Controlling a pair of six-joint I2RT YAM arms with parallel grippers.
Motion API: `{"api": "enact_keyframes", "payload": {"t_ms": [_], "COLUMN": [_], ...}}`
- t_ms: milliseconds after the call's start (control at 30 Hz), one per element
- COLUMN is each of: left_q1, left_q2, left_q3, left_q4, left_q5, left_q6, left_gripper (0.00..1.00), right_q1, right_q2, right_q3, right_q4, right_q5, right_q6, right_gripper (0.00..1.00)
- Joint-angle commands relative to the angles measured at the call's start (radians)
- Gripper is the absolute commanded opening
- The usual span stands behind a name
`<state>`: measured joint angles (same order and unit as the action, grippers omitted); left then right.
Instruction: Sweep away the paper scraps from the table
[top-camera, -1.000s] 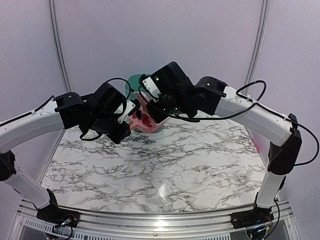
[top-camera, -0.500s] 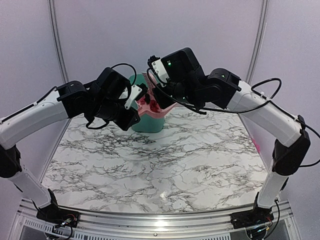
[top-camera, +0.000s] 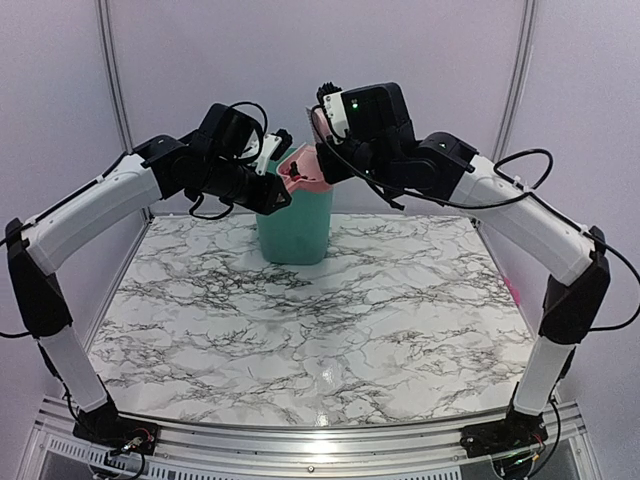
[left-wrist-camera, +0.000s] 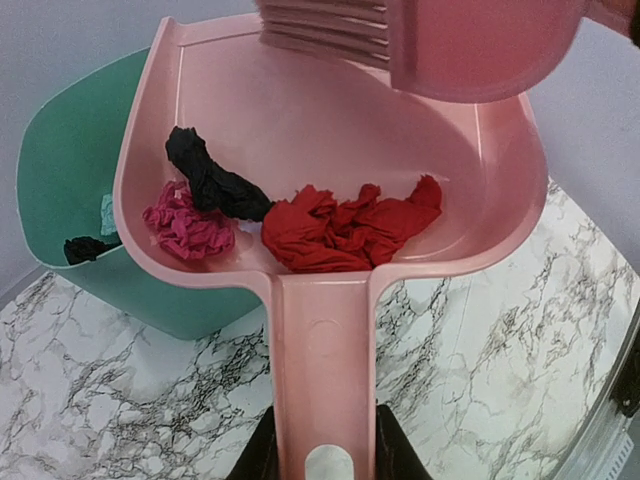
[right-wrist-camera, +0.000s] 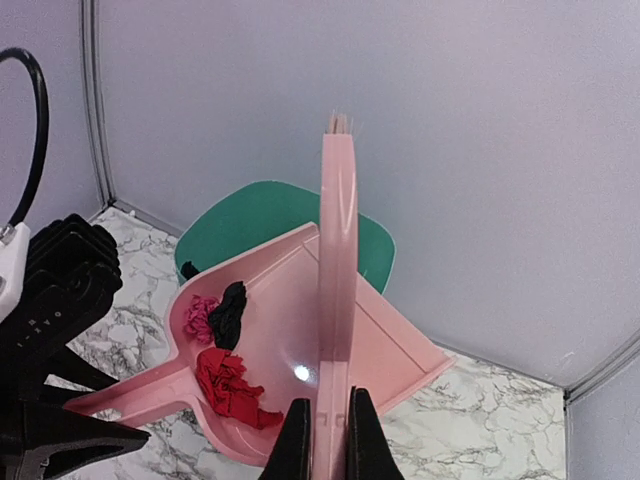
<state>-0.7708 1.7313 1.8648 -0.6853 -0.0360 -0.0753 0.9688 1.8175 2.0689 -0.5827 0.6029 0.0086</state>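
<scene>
My left gripper (left-wrist-camera: 322, 450) is shut on the handle of the pink dustpan (left-wrist-camera: 330, 100), held tilted over the green bin (left-wrist-camera: 70, 160). Paper scraps lie in the pan: red (left-wrist-camera: 340, 228), magenta (left-wrist-camera: 187, 222) and black (left-wrist-camera: 210, 180). A black scrap (left-wrist-camera: 85, 248) and a light blue one (left-wrist-camera: 107, 213) lie inside the bin. My right gripper (right-wrist-camera: 325, 435) is shut on the pink brush (right-wrist-camera: 337, 260), held edge-on above the pan (right-wrist-camera: 290, 330). In the top view the pan (top-camera: 300, 172) sits at the bin's rim (top-camera: 295, 225) between both grippers.
The bin stands at the back middle of the marble table (top-camera: 320, 320), close to the grey back wall. Both arms arch high over the table's back half. A pink item shows past the table's right edge (top-camera: 513, 288).
Both arms have risen and moved toward the back wall. The dustpan and brush went from in front of the bin up to its rim.
</scene>
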Motion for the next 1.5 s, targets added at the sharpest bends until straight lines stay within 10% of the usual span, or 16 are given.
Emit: {"api": "enact_keyframes", "payload": {"t_ms": [0, 633, 1467], "left_q1": [0.068, 0.156, 0.202], "left_q2": [0.057, 0.268, 0.198], "left_q3": [0.074, 0.304, 0.202], "left_q4": [0.034, 0.036, 0.285], "left_q5": [0.134, 0.272, 0.396], "left_q6": [-0.077, -0.285, -0.669], "left_gripper": [0.00, 0.00, 0.00], "right_q1": [-0.024, -0.027, -0.030], "right_q2": [0.025, -0.100, -0.267], "right_q3": [0.072, -0.085, -0.289], "right_q4": [0.153, 0.364, 0.475], "right_q5": [-0.007, 0.090, 0.117], "right_q6": [-0.040, -0.081, -0.026], "right_gripper": [0.00, 0.00, 0.00]}}
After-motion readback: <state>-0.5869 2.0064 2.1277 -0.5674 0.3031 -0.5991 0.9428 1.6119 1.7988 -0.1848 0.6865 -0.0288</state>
